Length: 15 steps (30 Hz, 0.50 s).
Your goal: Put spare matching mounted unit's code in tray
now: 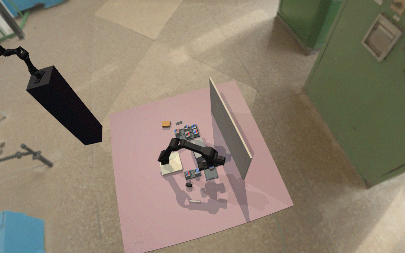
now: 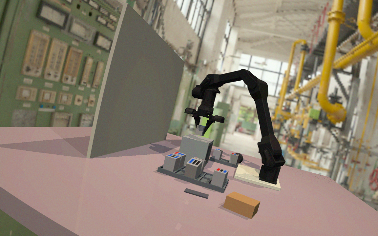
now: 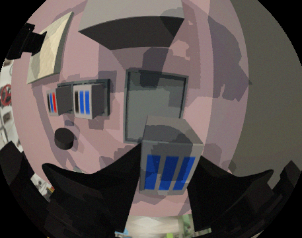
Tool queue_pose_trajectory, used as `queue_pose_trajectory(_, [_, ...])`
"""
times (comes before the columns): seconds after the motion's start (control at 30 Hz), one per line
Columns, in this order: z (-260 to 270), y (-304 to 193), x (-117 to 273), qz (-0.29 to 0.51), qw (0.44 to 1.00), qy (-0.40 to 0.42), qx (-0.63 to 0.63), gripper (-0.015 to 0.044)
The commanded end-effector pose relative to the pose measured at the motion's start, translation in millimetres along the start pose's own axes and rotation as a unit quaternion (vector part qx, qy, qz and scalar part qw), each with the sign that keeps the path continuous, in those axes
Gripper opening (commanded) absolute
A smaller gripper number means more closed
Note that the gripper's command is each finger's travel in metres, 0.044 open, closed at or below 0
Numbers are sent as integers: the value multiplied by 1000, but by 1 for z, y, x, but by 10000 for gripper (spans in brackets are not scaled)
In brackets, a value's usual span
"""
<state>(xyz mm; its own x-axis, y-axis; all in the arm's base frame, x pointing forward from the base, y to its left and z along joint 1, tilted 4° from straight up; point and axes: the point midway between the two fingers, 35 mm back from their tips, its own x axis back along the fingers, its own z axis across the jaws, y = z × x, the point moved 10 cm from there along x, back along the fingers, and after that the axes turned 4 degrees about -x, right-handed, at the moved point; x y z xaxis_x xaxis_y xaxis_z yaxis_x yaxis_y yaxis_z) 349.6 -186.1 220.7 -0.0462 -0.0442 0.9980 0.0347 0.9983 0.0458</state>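
Observation:
My gripper (image 2: 200, 129) (image 3: 163, 149) is shut on a grey spare (image 2: 200, 130) (image 3: 167, 172) with three blue bars. It holds the spare above the table, near the flat grey tray (image 1: 211, 174) (image 3: 152, 102); in the wrist view the spare overlaps the tray's near edge. The tray is hidden in the exterior view. Two spares stand in the small rack (image 3: 109, 99): one (image 3: 83, 100) has black, blue, blue bars, the other (image 3: 52, 103) black, blue, red. Several more stand in the larger rack (image 2: 194, 179). I cannot pick out the mounted unit or its code.
A large grey box (image 2: 196, 148) (image 3: 134, 31) stands beside the tray. A tall grey panel (image 1: 229, 125) (image 2: 137, 88) (image 3: 276, 116) rises beyond it. A black cylinder (image 1: 188, 185) (image 3: 64, 139), an orange block (image 1: 166, 123) (image 2: 241, 205) and a white strip (image 1: 194, 201) lie about.

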Motion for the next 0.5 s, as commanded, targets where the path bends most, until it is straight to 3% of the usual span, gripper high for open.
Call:
queue_pose_trajectory(0.0, [0,0,-6,-4,1000,3,-2,0])
queue_pose_trajectory(0.47, [0,0,-16,-4,1000,4,-2,0])
